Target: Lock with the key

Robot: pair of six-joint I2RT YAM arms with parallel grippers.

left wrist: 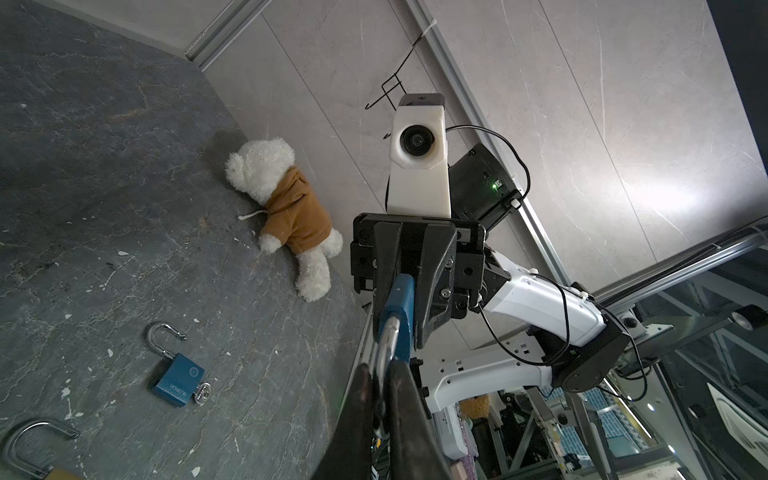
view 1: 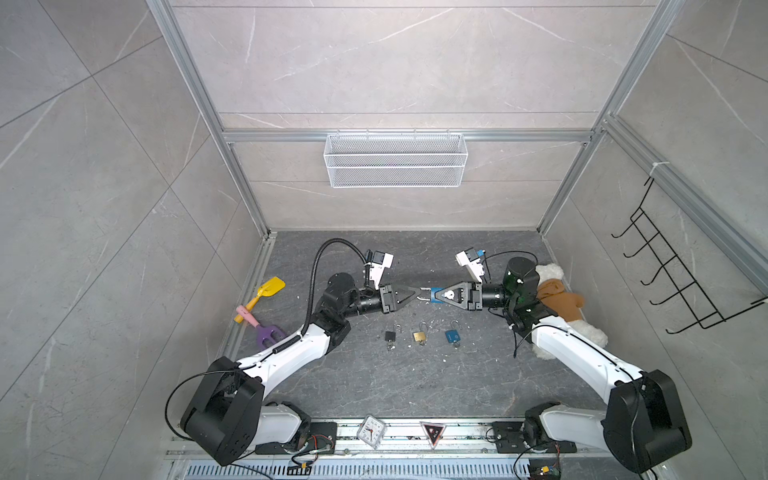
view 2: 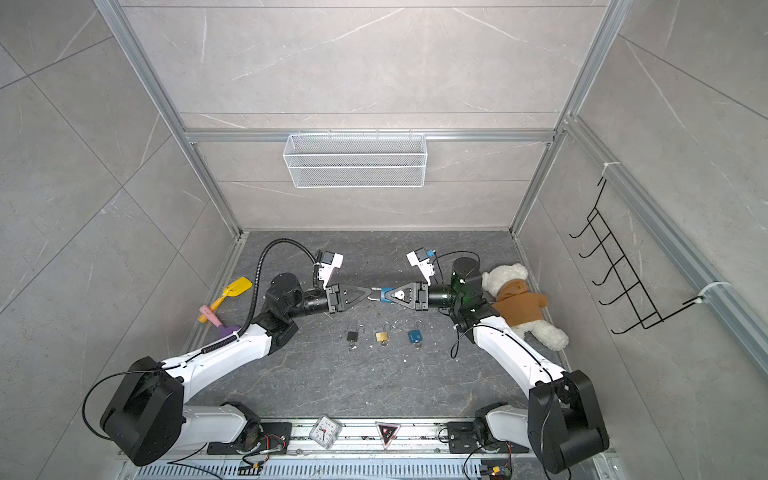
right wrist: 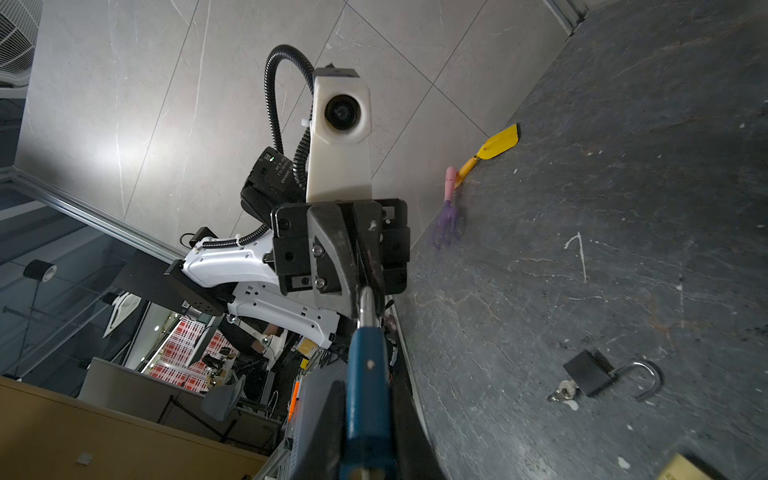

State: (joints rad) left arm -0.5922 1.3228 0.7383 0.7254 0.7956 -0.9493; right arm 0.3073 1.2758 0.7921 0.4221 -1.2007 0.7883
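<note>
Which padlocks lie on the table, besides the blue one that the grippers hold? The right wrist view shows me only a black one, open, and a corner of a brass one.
Observer: There is a third, a loose blue padlock, at the right end of the row, next to the brass padlock.
Operator: Is it open or locked?
Observer: Open. In the left wrist view its shackle is free at one end.
Operator: Does it have a key?
Observer: Yes, a key sits in its bottom.
</note>
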